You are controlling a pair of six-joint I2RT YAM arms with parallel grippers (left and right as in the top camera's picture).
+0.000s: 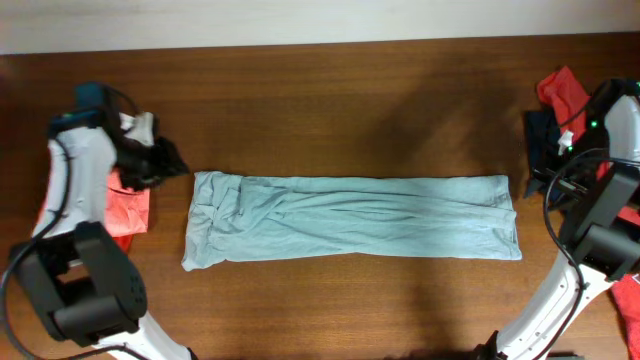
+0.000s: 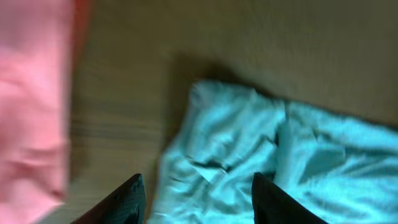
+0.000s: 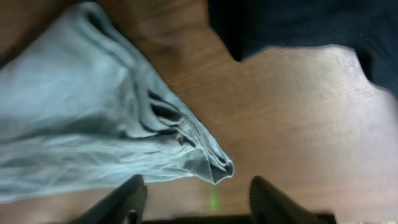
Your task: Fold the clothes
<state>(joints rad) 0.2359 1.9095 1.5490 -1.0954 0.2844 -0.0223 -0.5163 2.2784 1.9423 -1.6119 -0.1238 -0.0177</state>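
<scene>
I see the pale grey-blue T-shirt lying folded into a long band across the middle of the wooden table, with its left end wrinkled and bunched. My left gripper hangs over that left end, fingers apart and holding nothing. The coral-orange shirt lies near it at the table's left edge. My right gripper is spread wide too, gripping nothing, above the wood by the band's right corner. The navy shirt and the red shirt are heaped at the far right.
</scene>
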